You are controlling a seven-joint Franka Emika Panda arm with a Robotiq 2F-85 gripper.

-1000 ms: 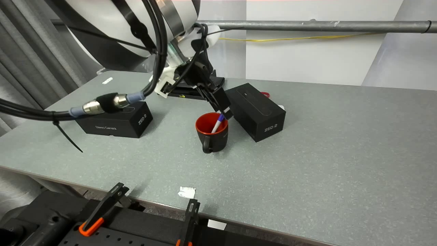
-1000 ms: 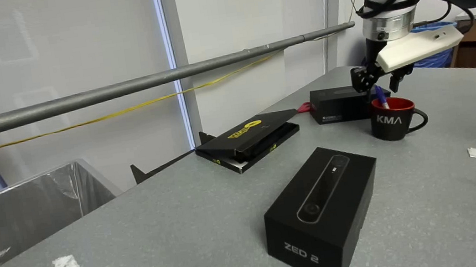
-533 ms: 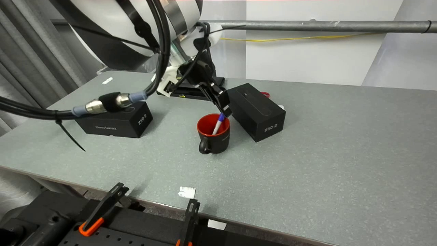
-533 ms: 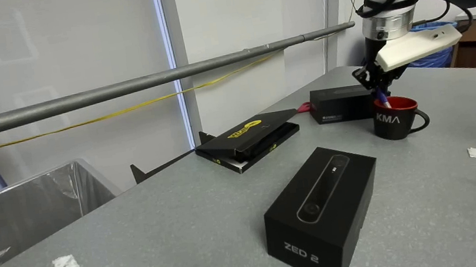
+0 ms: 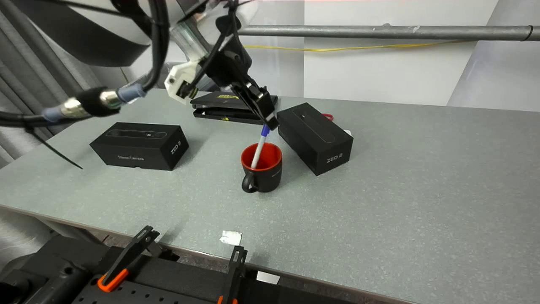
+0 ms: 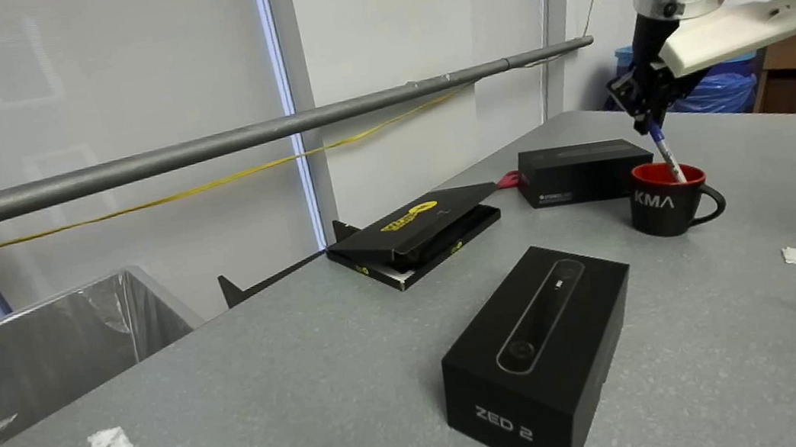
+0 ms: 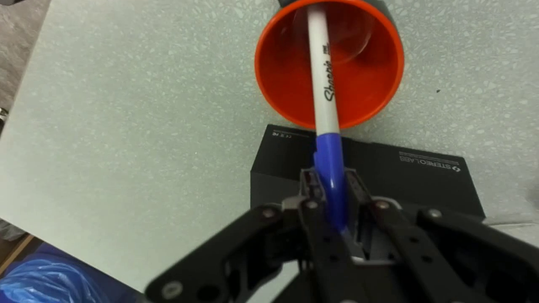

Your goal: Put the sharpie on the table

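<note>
The jaws have the sharpie pinched by its blue cap, and the rest of it points down from them, the white barrel slanting into the red-lined mug below. That's the catch: the lower end sits inside the rim, so I'd want it raised along its own tilt until it clears, then carried aside and laid on the tabletop. A black box, near and lower than the jaws, could get in the way. The tip I can't make out: the mug's wall hides it in both exterior views, and the wrist view blurs it.
</note>
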